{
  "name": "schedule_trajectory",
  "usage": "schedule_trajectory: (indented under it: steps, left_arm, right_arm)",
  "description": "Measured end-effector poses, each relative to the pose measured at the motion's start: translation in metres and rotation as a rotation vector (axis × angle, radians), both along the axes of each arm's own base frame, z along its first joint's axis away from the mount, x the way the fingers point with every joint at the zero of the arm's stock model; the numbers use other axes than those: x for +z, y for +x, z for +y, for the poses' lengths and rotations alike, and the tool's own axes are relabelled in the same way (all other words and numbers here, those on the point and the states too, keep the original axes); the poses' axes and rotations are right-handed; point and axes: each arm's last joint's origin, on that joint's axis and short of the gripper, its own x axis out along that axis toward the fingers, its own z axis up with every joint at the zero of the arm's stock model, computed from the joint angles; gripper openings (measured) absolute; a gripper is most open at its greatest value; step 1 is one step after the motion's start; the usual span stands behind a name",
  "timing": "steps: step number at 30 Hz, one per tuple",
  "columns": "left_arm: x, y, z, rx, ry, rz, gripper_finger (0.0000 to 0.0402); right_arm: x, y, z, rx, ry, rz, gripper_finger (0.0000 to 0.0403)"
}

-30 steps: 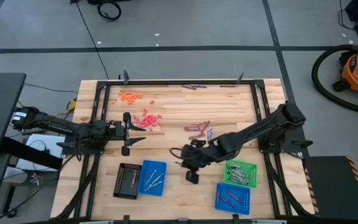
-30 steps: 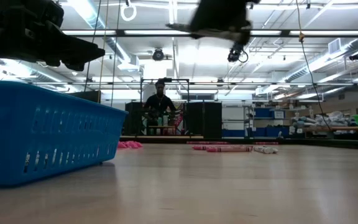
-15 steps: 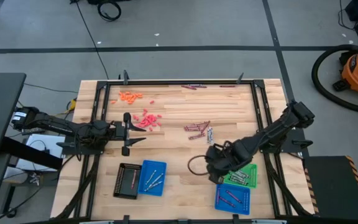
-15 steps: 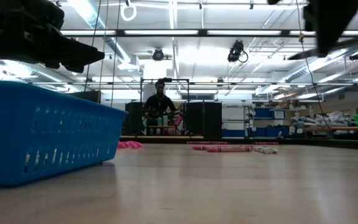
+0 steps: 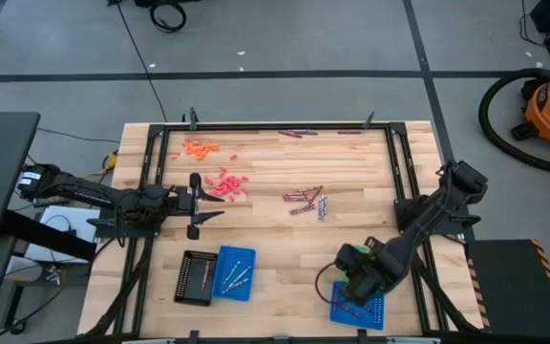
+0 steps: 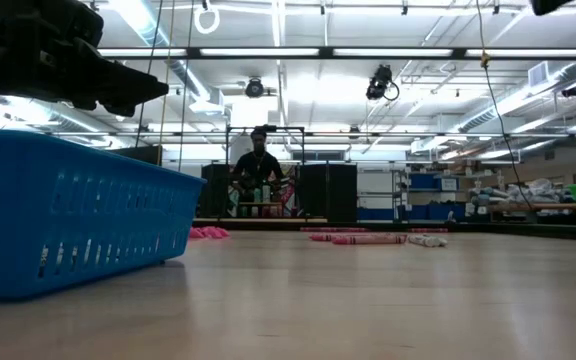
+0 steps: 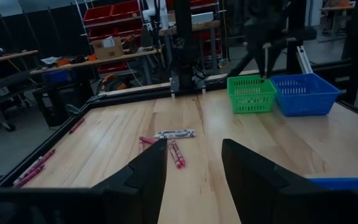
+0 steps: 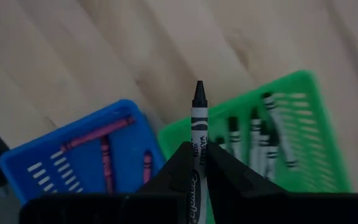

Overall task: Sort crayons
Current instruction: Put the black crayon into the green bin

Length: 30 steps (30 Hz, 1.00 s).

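Note:
My right gripper [image 8: 197, 150] is shut on a silver-grey crayon [image 8: 198, 118] with a dark tip. It hangs over the near right corner [image 5: 355, 279], above a blue tray [image 8: 73, 163] holding red-pink crayons and a green tray [image 8: 278, 134] holding grey ones. Small orange pieces lie in a pile on the table, and loose crayons lie flat: red-pink [image 5: 225, 183], dark purple [image 5: 303, 197] and silver-grey [image 5: 322, 205]. My left gripper [image 5: 195, 204] waits open and level at the table's left side, its fingers [image 7: 148, 171] pointing across the table. My right gripper pinches the crayon's wrapped body [image 8: 196, 167] between its two fingers, and the crayon lies along them. Its dark pointed end [image 8: 199, 93] sticks out past the fingertips. The fingers come from above, pointing down, and the crayon is lifted clear above the two trays.
A black tray [image 5: 197, 277] and a second blue tray [image 5: 236, 272] with a few crayons stand at the near left. More purple crayons [image 5: 296, 134] lie along the far edge. A black frame [image 5: 275, 125] rings the table. A person [image 6: 258, 165] stands beyond the far edge.
My right gripper, still shut on the crayon, has swung from the table's near middle toward the near right corner, over the blue and green trays. Meanwhile it has sunk a little and tipped to point downward.

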Motion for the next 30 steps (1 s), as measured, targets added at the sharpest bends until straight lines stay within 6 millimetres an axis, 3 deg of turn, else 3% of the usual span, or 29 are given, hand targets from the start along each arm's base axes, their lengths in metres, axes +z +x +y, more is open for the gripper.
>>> schedule_trajectory:
  steps: [7, 15, 30]
  left_arm:
    - [0.000, 0.000, 0.000, 0.001, 0.001, -0.004, 0.0164]
    - [0.000, 0.000, 0.000, 0.001, 0.009, -0.002, 0.0164]
    - [0.002, 0.000, 0.000, 0.002, 0.015, -0.021, 0.0164]
  right_arm:
    - [-0.027, -0.009, 0.006, 0.036, 0.055, -0.019, 0.0039]
    - [-0.042, -0.011, 0.005, 0.028, 0.083, -0.031, 0.0039]
    - [-0.047, -0.012, 0.002, -0.007, 0.099, -0.020, 0.0064]
